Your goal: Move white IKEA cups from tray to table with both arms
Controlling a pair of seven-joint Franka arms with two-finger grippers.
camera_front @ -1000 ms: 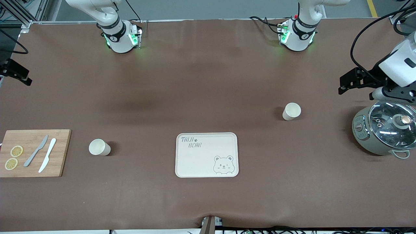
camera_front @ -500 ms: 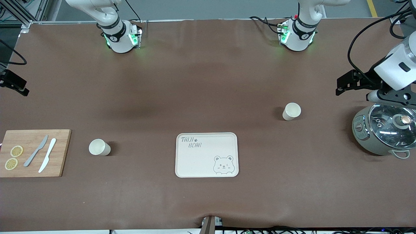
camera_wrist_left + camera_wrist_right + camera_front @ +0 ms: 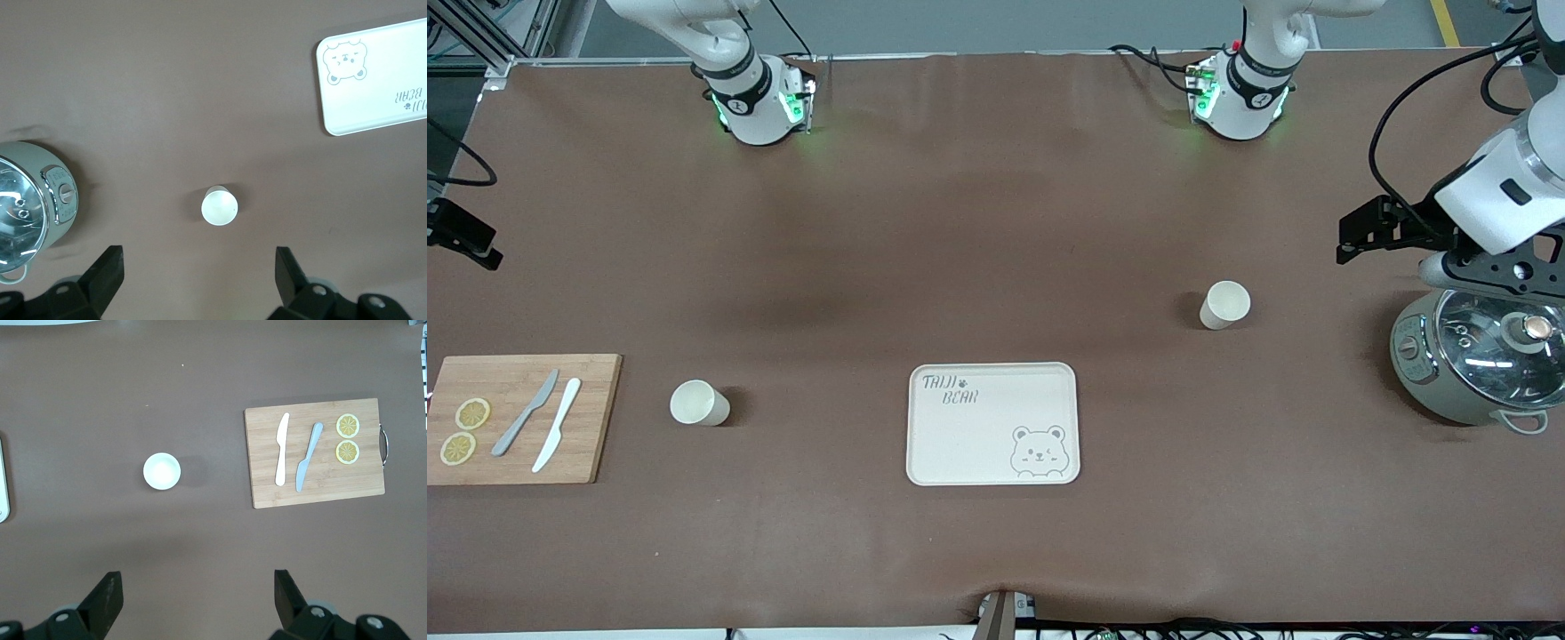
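Two cream-white cups stand upright on the brown table. One cup (image 3: 1224, 305) is toward the left arm's end and also shows in the left wrist view (image 3: 219, 205). The other cup (image 3: 698, 403) is toward the right arm's end and also shows in the right wrist view (image 3: 162, 471). My left gripper (image 3: 199, 270) is open and empty, high over bare table between the pot and its cup. My right gripper (image 3: 198, 593) is open and empty, high over bare table, apart from its cup. In the front view only a black part of the right hand shows at the edge.
A cream bear-printed tray (image 3: 993, 424) lies mid-table, nearer the front camera than the left-end cup. A grey pot with glass lid (image 3: 1476, 356) stands at the left arm's end. A wooden board (image 3: 516, 418) with two knives and lemon slices lies at the right arm's end.
The left hand has shifted a little from over the pot toward the table's middle. The right hand's black part has slid along the view's edge. The cups have not moved.
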